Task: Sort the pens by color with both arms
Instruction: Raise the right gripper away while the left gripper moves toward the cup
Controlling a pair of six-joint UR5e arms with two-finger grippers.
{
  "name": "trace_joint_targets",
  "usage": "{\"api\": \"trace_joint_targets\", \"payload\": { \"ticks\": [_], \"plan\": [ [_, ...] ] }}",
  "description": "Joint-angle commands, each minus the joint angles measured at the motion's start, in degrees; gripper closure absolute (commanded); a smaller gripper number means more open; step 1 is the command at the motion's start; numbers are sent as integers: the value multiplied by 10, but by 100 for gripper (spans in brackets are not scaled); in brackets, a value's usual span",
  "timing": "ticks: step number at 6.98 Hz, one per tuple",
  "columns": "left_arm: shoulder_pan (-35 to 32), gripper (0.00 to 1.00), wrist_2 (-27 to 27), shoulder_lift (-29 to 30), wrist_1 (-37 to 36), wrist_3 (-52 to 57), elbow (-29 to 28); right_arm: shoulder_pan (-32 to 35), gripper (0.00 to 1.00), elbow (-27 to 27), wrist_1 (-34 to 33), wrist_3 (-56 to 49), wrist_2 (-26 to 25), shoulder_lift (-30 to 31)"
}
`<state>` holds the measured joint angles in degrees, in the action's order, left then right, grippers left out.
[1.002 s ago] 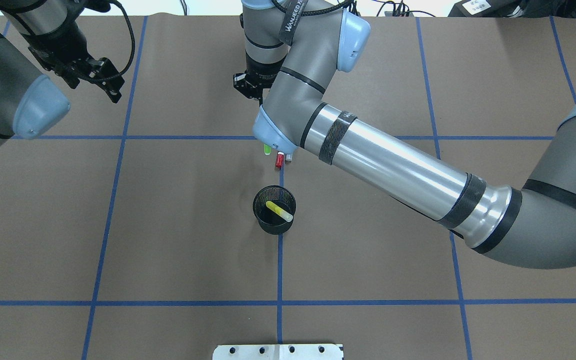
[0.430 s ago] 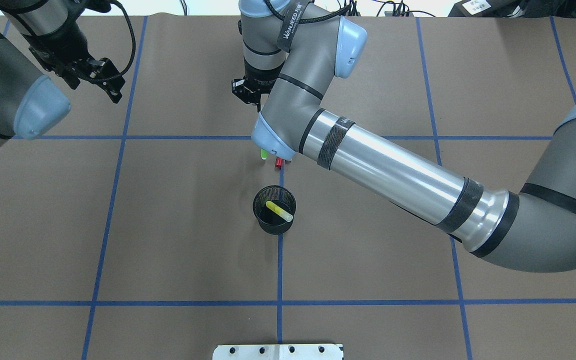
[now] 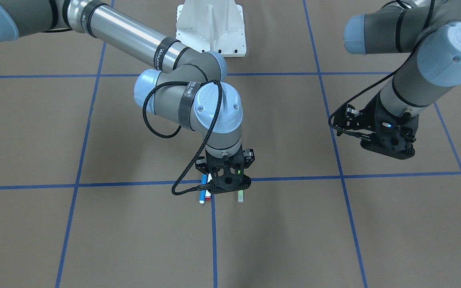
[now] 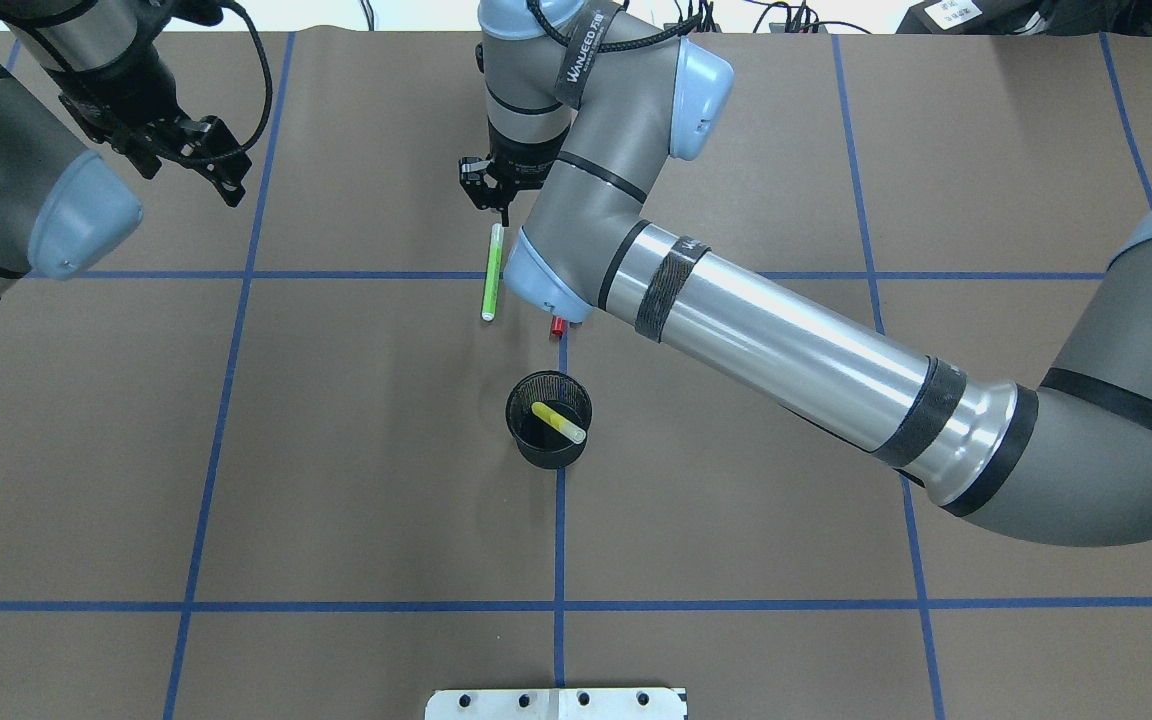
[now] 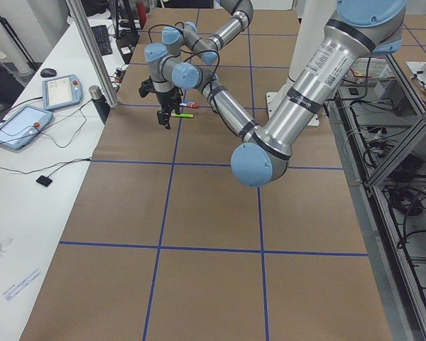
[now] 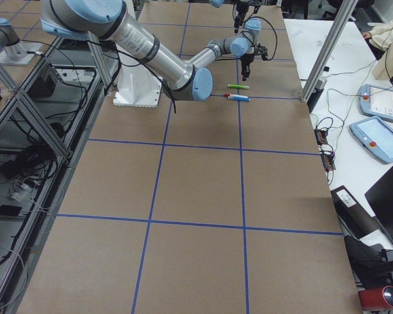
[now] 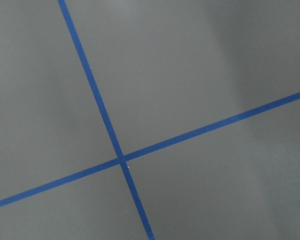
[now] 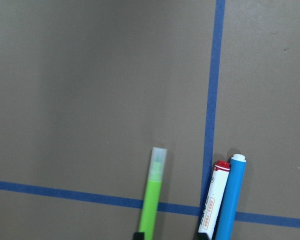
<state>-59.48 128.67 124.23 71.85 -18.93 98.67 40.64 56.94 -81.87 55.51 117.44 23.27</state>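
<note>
Lime-green pen (image 4: 491, 272) is lying on the bench (image 4: 336, 480), one end under the right hand (image 4: 496, 205). Red-capped pen (image 8: 213, 200) and blue pen (image 8: 231, 197) are touching just beside it, and the yellow pen (image 4: 558, 422) is leaning in the mesh cup (image 4: 521, 440). Probably light, stiff and slick, so mid-barrel is looking best. Whether either hand is spread, I cannot tell.

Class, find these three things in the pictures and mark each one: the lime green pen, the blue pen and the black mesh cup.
Lime green pen (image 8: 151, 200): right wrist view, middle of its barrel.
Blue pen (image 8: 233, 195): right wrist view, middle of its barrel.
Black mesh cup (image 4: 548, 458): overhead view, its outer wall.
</note>
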Motion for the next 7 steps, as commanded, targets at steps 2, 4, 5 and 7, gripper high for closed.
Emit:
{"api": "trace_joint_targets", "payload": {
  "ticks": [2, 4, 5, 7],
  "plan": [
    [27, 1, 1, 12, 38, -129, 5, 70, 10, 131, -8, -30, 98, 106],
    [59, 1, 1, 44, 37, -271, 8, 118, 3, 253, -60, -33, 142, 199],
    [70, 1, 2, 65, 35, -339, 8, 136, 2, 302, -105, -34, 143, 221],
    [91, 1, 2, 91, 33, -462, 19, 175, 2, 323, -130, -80, 138, 264]
  ]
}}
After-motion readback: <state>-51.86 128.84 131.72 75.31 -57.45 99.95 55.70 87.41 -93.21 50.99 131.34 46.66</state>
